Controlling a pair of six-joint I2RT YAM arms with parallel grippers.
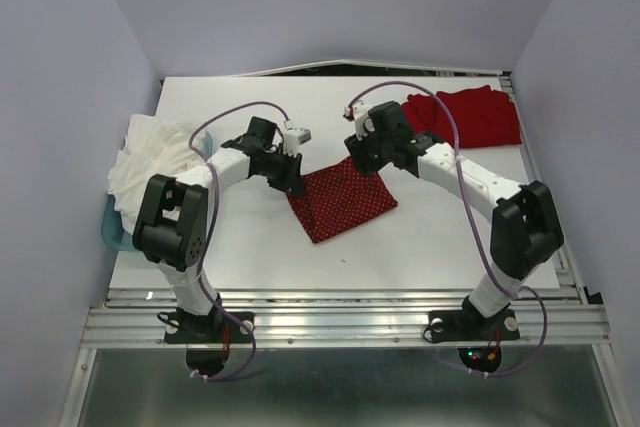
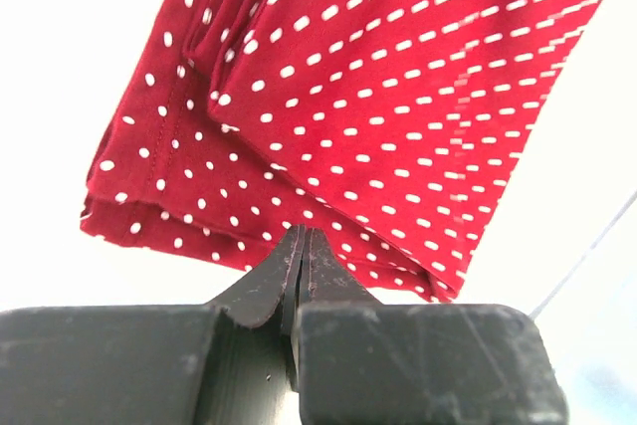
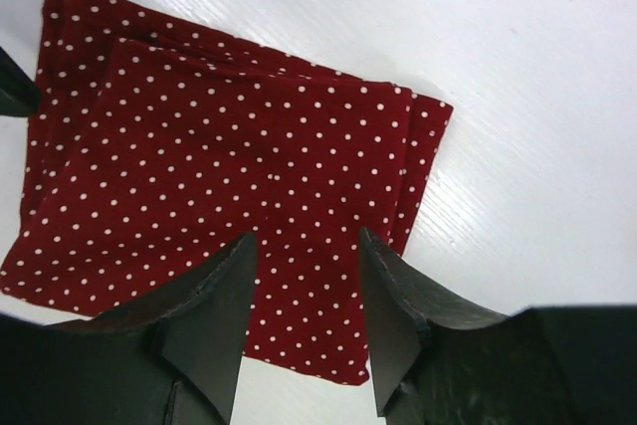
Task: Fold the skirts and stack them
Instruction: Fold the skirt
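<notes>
The dark red polka-dot skirt (image 1: 342, 202) lies folded into a rough square in the middle of the white table (image 1: 430, 237). It also shows in the left wrist view (image 2: 378, 97) and in the right wrist view (image 3: 219, 196). My left gripper (image 1: 294, 185) (image 2: 302, 234) is shut, its tips at the skirt's left edge; no cloth shows between the jaws. My right gripper (image 1: 360, 162) (image 3: 307, 236) is open and empty, just above the skirt's far right part. The plain bright red skirt (image 1: 475, 115) lies at the back right.
A pile of white cloth (image 1: 155, 162) sits at the table's left edge over a light blue bin (image 1: 112, 229). Purple walls close in the sides and back.
</notes>
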